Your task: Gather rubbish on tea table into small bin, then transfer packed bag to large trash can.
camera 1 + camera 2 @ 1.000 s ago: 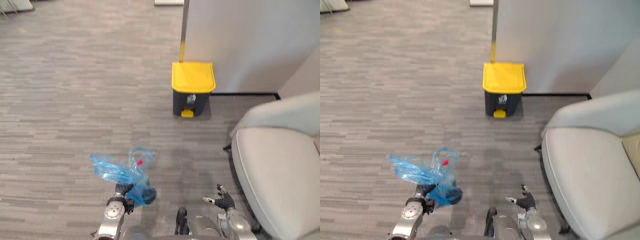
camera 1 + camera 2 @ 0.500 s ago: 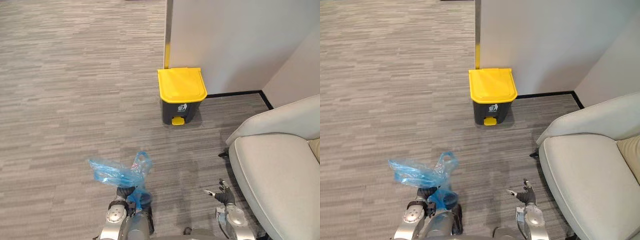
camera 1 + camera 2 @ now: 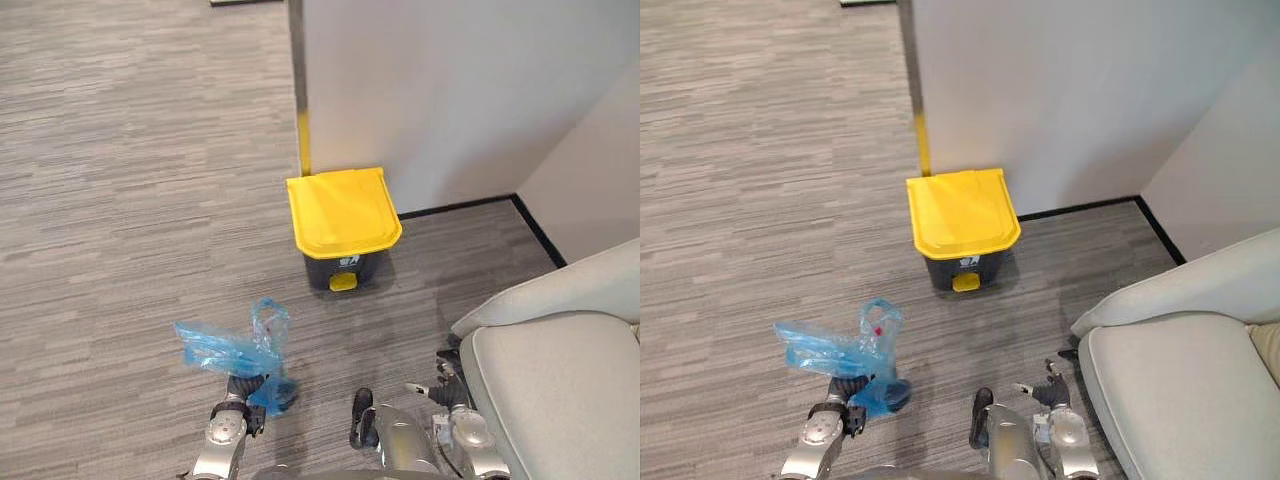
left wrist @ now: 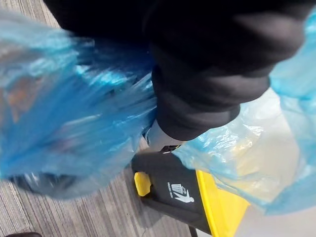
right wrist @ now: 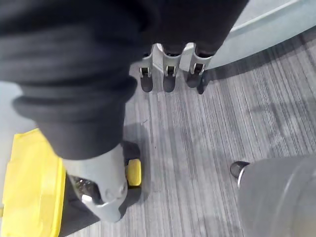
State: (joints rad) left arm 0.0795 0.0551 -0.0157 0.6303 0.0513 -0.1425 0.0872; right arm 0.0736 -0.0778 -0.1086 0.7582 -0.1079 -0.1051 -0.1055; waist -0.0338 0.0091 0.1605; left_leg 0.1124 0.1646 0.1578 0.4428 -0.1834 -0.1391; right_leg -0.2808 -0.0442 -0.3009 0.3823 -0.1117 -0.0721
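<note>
A crumpled blue plastic bag [image 3: 225,345] with some rubbish inside hangs above the carpet, and my left hand [image 3: 243,388] is shut on its gathered neck. In the left wrist view the blue bag [image 4: 59,123] billows round the hand's dark cover. The large trash can [image 3: 343,215], with a dark body, a shut yellow lid and a yellow pedal, stands against the white wall ahead of me. It also appears as the trash can [image 4: 182,195] past the bag. My right hand [image 5: 168,69] hangs low with relaxed fingers, holding nothing.
A light grey armchair [image 3: 560,390] fills the lower right, close beside my right hand [image 3: 440,390]. White walls [image 3: 450,90] form a corner behind the can. Grey striped carpet [image 3: 120,200] stretches away to the left.
The camera has moved forward and turned, so the trash can now sits closer and more central. The blue bag stays in my left hand; my right hand stays low.
</note>
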